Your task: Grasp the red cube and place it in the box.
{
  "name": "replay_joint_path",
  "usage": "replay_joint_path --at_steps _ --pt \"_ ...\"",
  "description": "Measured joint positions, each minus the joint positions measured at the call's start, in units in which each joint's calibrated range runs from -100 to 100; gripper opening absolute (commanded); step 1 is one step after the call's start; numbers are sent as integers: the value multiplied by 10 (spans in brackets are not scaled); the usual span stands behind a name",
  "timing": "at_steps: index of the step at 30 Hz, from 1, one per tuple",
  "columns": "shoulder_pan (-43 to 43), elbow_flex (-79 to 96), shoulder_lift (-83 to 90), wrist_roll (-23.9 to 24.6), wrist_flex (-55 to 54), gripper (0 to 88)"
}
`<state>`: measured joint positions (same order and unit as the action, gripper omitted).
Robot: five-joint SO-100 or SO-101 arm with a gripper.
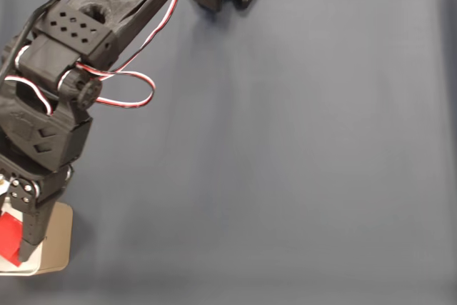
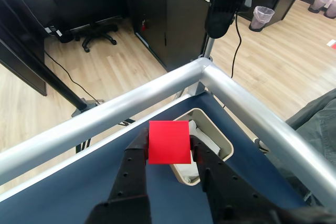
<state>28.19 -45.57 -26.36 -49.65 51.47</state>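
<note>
Black claw [image 2: 169, 157] fingers squeeze the red cube [image 2: 168, 142] from both sides, one finger on the left face and one on the right in the wrist view. It holds tight so the cube will not slip out while it is up in the air. The cube sits high between the fingertips, with its flat red face turned up toward the camera.

Just behind and under the cube is the box [image 2: 223, 141], a cream tub with round corners and a white inside. It sits near the corner of the dark blue counter [image 2: 79, 192], close to the shiny metal rails [image 2: 247, 103] that run along the edges. I think the cube is held above the near end of the box so it can drop right in.

From the fixed view, the arm [image 1: 68, 69] reaches down the left side. The claw [image 1: 20, 244] is low in the corner, and the cube [image 1: 10, 237] shows as a red patch beside it, over the box [image 1: 61, 244]. The rest of the counter [image 1: 285, 162] is bare.

The job looks almost done. What is left, I guess, is to let go. The cube could land on the thin wall if it is not far enough over.
</note>
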Motion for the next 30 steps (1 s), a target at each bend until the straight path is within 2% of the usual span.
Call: replay_joint_path --at_steps 30 --pt "36 -61 -82 -10 0 0"
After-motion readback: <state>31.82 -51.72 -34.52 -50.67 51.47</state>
